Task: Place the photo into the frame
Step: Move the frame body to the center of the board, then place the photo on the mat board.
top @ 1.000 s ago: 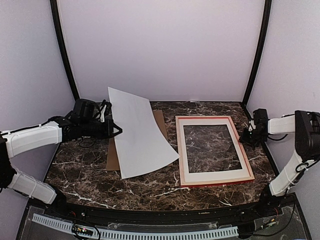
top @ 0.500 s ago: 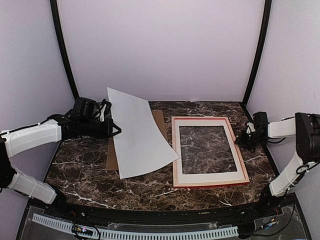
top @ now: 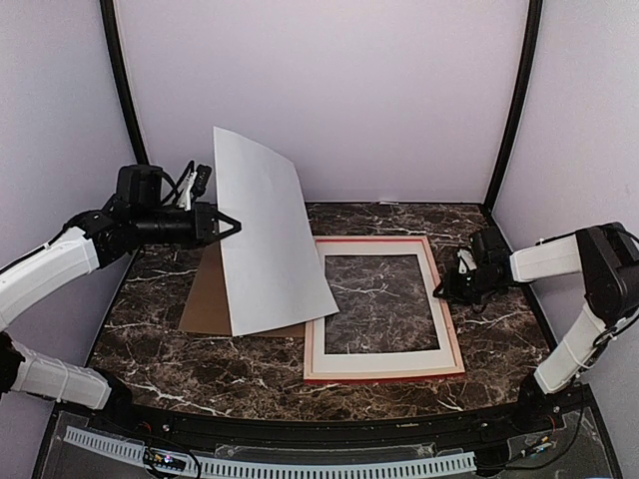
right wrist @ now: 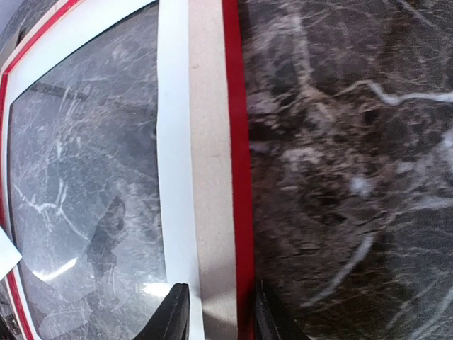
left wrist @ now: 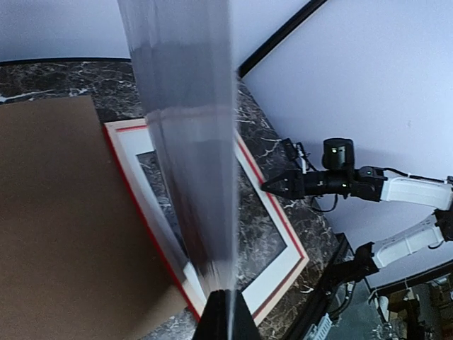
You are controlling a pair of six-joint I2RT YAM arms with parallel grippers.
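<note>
The photo [top: 265,239] is held up nearly on edge above the table's left half, its plain white back towards the top camera. My left gripper [top: 228,225] is shut on its left edge; in the left wrist view the sheet [left wrist: 187,142] rises blurred from the closed tips [left wrist: 228,315]. The frame [top: 384,364] lies flat at centre right, pale side up with red edges. The photo's lower right corner hangs over its left rail. My right gripper [top: 442,290] is low at the right rail [right wrist: 212,177], one fingertip [right wrist: 173,312] on each side, partly open.
A brown backing board [top: 205,299] lies flat on the marble table [top: 200,369] under and left of the raised photo, touching the frame's left side. Black corner posts [top: 125,100] and pale walls close in the workspace.
The frame has slid left towards the table's middle together with my right gripper, whose jaws have narrowed. My left arm has lifted the photo higher and more upright, uncovering more of the brown board.
</note>
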